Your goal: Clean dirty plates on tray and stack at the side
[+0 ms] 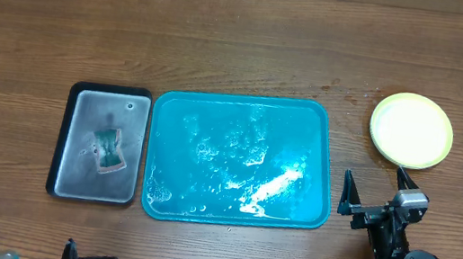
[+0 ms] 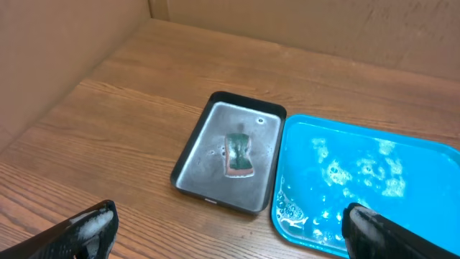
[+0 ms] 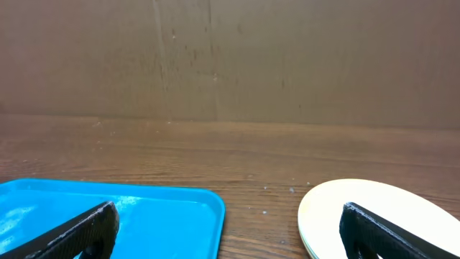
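Note:
The plates (image 1: 411,129) lie in one stack on the table right of the teal-blue tray (image 1: 240,160); the top plate is pale and unsmeared. The stack also shows in the right wrist view (image 3: 374,212). The tray holds soapy water and foam, no plates, and shows in the left wrist view (image 2: 374,180) and right wrist view (image 3: 144,216). My right gripper (image 1: 376,195) is open and empty, just in front of the stack and right of the tray. My left gripper (image 2: 230,234) is open and empty, near the table's front edge; only part of it shows in the overhead view.
A small black-rimmed grey metal tray (image 1: 102,143) lies left of the teal tray, with a green sponge (image 1: 109,150) in it; both show in the left wrist view (image 2: 237,151). A cardboard wall stands behind the table.

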`<state>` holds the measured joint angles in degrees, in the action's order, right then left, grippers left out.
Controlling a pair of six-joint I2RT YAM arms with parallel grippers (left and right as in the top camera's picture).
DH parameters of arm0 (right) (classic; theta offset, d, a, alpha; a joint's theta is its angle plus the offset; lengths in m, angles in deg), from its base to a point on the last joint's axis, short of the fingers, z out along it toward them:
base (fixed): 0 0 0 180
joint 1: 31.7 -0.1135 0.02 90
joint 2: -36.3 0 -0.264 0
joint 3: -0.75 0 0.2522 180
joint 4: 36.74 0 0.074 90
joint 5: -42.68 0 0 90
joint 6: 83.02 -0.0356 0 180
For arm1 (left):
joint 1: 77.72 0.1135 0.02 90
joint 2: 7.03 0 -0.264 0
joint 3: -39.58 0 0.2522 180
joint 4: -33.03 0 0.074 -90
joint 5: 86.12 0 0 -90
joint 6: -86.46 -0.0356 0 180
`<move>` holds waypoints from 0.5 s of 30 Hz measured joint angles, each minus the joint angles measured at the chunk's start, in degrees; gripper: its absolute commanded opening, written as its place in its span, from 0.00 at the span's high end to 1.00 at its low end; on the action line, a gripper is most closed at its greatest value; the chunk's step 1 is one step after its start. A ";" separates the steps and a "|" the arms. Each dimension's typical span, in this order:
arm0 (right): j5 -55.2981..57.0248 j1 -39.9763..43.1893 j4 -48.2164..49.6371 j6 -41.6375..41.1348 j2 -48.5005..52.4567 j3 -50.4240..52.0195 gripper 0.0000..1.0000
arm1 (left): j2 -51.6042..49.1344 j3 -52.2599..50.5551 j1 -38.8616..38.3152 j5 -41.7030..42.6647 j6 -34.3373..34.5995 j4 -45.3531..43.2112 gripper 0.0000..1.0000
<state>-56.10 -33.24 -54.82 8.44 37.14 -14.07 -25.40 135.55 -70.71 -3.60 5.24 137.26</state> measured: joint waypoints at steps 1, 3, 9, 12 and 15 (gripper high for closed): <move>-0.02 0.00 0.00 0.02 0.00 0.00 0.00 | 0.00 0.00 0.00 0.00 0.00 0.00 0.00; -0.02 0.00 0.00 0.04 0.00 0.00 0.00 | 0.00 0.00 0.00 0.00 0.00 0.00 0.00; -0.02 0.00 0.02 0.02 0.00 0.00 0.00 | 0.28 -1.77 -0.09 1.42 0.22 -10.10 0.00; -0.02 0.00 0.04 0.02 0.00 0.00 0.01 | 1.57 -7.04 -0.26 3.52 0.26 -21.46 0.00; 0.00 0.00 0.07 0.00 0.00 0.00 0.00 | 5.38 -16.28 -0.26 6.38 0.24 -33.97 0.00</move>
<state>-56.10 -33.24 -54.75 8.44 37.14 -14.07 -20.02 119.27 -70.97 2.78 5.48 103.30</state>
